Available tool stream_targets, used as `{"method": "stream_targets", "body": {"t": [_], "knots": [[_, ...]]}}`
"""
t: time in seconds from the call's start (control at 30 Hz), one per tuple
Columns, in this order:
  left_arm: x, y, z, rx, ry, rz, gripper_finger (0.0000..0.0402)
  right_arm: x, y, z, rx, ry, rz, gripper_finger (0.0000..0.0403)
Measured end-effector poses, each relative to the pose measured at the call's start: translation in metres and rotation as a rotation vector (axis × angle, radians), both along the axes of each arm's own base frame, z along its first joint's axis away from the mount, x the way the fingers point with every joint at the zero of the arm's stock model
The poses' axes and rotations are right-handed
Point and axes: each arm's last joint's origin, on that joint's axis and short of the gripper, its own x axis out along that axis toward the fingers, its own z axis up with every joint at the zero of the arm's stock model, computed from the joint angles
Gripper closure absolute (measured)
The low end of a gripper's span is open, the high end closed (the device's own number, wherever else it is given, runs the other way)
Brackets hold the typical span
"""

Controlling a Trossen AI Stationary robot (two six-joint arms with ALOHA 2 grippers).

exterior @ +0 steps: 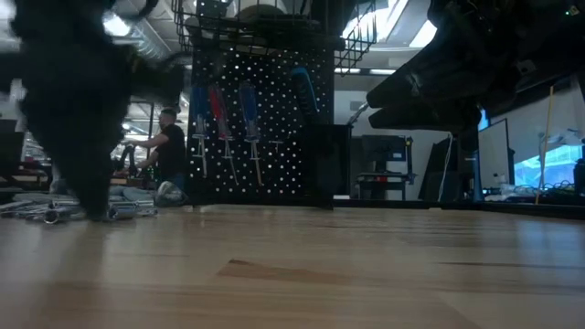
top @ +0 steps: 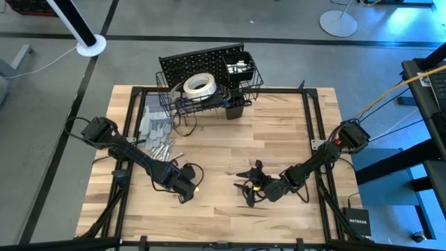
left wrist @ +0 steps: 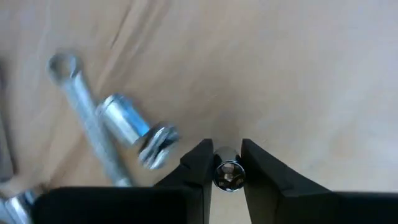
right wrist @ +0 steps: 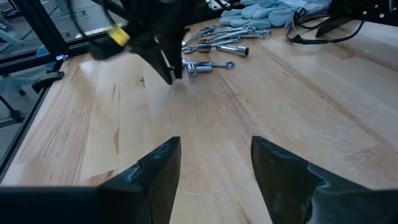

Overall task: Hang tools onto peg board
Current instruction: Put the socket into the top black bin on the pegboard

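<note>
Several wrenches (right wrist: 221,38) lie beside grey gloves (right wrist: 264,11).

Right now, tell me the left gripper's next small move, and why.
Probably lift up and away toward the peg board. The left gripper has its dark fingers closed on a small silver metal socket just above the wooden table, and the black upright peg board stands across the table.

The bench's (top: 279,125) right half and front middle lie bare. The peg board (top: 198,64) blocks the back edge; wrenches (top: 162,148) and gloves (top: 153,125) crowd the left side.
</note>
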Motion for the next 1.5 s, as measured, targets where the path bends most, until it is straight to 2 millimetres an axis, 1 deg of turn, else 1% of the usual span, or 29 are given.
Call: {"method": "stream_targets", "body": {"t": [0.1, 0.2, 0.27, 0.33, 0.5, 0.6, 0.7, 0.8, 0.9, 1.03, 1.13, 1.2, 1.27, 1.4, 1.5], "knots": [[0.005, -0.002, 0.027, -0.001, -0.038, -0.071, 0.0336, 0.000, 0.000, 0.000, 0.000, 0.000, 0.000, 0.0204], [0.012, -0.001, 0.057, 0.025, -0.108, -0.143, 0.0337, 0.000, 0.000, 0.000, -0.001, 0.001, -0.001, 0.0204], [0.016, 0.003, 0.085, 0.058, -0.188, -0.177, 0.0343, 0.000, 0.000, 0.000, -0.001, 0.001, -0.001, 0.0204], [0.021, 0.009, 0.117, 0.100, -0.295, -0.203, 0.0347, 0.000, 0.000, 0.000, 0.000, 0.000, 0.000, 0.0204], [0.029, 0.027, 0.195, 0.250, -0.575, -0.301, 0.0338, 0.000, 0.000, 0.000, 0.000, 0.000, 0.000, 0.0204], [0.034, 0.040, 0.237, 0.357, -0.756, -0.334, 0.0338, 0.000, 0.000, 0.000, 0.001, -0.001, 0.000, 0.0204], [0.040, 0.057, 0.267, 0.471, -0.882, -0.343, 0.0345, 0.000, 0.000, 0.000, 0.001, -0.001, 0.000, 0.0204], [0.045, 0.076, 0.293, 0.580, -0.983, -0.315, 0.0344, 0.000, 0.000, 0.000, 0.003, -0.004, 0.000, 0.0204], [0.047, 0.099, 0.311, 0.676, -1.067, -0.251, 0.0338, 0.000, 0.000, 0.000, 0.003, -0.005, 0.000, 0.0204], [0.048, 0.131, 0.327, 0.788, -1.123, -0.165, 0.0341, 0.000, 0.000, 0.001, 0.004, -0.005, 0.000, 0.0204], [0.046, 0.154, 0.341, 0.806, -1.175, -0.147, 0.0342, 0.000, 0.000, 0.000, 0.004, -0.005, 0.000, 0.0204], [0.048, 0.168, 0.346, 0.796, -1.201, -0.128, 0.0338, 0.000, 0.000, 0.000, 0.003, -0.004, 0.000, 0.0204], [0.051, 0.180, 0.349, 0.803, -1.185, -0.103, 0.0334, 0.000, 0.000, 0.000, 0.002, -0.003, -0.001, 0.0204], [0.059, 0.200, 0.354, 0.841, -1.171, -0.060, 0.0331, 0.000, 0.000, 0.000, 0.001, 0.000, 0.000, 0.0204], [0.068, 0.213, 0.353, 0.859, -1.149, -0.036, 0.0330, 0.000, 0.000, 0.000, 0.001, 0.000, 0.000, 0.0204]]}}
